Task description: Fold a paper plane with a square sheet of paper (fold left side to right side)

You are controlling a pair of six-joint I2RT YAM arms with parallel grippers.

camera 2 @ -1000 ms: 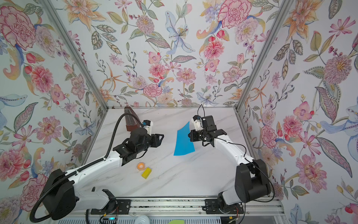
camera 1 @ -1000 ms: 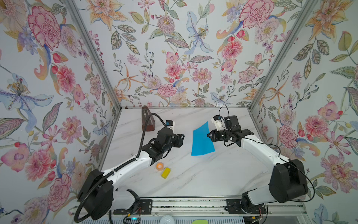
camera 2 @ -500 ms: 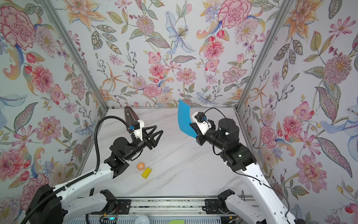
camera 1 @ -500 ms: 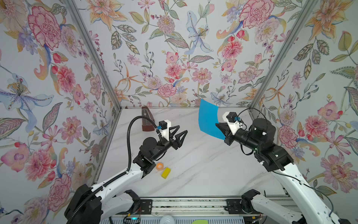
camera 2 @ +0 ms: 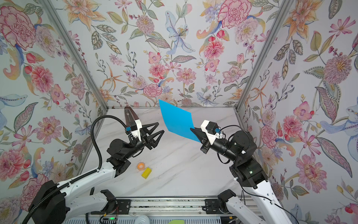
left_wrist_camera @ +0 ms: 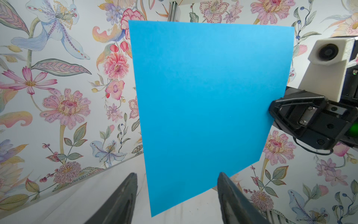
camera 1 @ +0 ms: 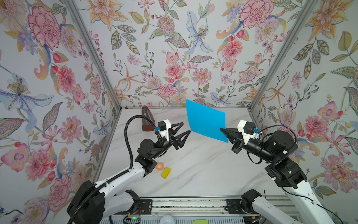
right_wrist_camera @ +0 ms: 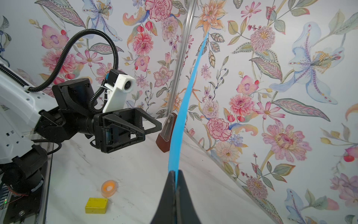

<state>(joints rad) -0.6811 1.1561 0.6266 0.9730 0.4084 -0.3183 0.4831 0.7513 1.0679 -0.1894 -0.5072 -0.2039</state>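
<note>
Sky-blue and slightly bowed, the square sheet of paper (camera 1: 206,121) is held upright above the marble table (camera 1: 193,170), pinched at one edge by the closed right gripper (right_wrist_camera: 175,173). The left gripper (camera 1: 185,127) is spread open just beside the opposite edge, seemingly without contact. A yellow block (camera 1: 166,173) is seen on the table below.

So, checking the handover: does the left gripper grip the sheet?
No, the open left gripper stands apart from the sheet the right gripper pinches.

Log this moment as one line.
right hand: shut on blue sheet, held aloft | left hand: open, apart from it | fold: not started
</note>
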